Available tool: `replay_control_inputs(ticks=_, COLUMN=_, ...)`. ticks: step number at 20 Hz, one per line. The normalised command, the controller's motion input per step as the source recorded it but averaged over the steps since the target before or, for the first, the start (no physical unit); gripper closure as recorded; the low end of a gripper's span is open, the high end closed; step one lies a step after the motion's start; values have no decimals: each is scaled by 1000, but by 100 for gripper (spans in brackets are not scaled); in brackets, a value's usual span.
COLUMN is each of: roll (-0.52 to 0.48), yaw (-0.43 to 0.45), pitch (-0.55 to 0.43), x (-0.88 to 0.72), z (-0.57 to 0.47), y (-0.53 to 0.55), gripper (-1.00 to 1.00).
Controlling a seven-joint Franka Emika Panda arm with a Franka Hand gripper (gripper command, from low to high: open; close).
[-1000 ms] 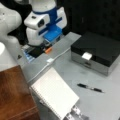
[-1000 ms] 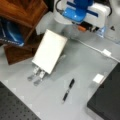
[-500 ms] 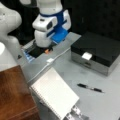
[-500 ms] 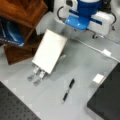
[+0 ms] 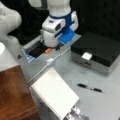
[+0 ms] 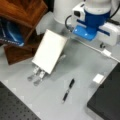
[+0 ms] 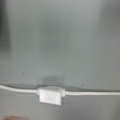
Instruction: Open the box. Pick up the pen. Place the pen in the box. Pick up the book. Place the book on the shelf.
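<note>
Claw fingers are open under the arm's white and blue wrist (image 5: 58, 28); it hovers above the white cable (image 7: 87, 93) with its small block (image 7: 50, 95). Closed, the box (image 5: 97, 51) sits on the table (image 5: 100, 105). Nearby lie the pen (image 5: 90, 88) and the book (image 5: 53, 96), beside the shelf (image 5: 13, 97).
</note>
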Motion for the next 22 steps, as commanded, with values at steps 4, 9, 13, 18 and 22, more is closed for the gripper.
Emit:
replay_control_inputs(ticks=4, roll=242, yaw=-166, pitch=16, x=412, z=-69, y=190, gripper=-100)
replay_control_inputs(ticks=9, roll=154, yaw=-47, pitch=82, x=359, z=28, y=114, gripper=-100)
replay_control_inputs(ticks=13, roll=123, yaw=0, pitch=120, x=406, z=140, y=117, gripper=-100)
replay_control_inputs(ticks=18, roll=250, yaw=-9, pitch=247, x=437, z=134, y=150, gripper=-100)
replay_control_inputs(ticks=22, roll=343, yaw=19, pitch=275, x=391, z=129, y=119, gripper=-100)
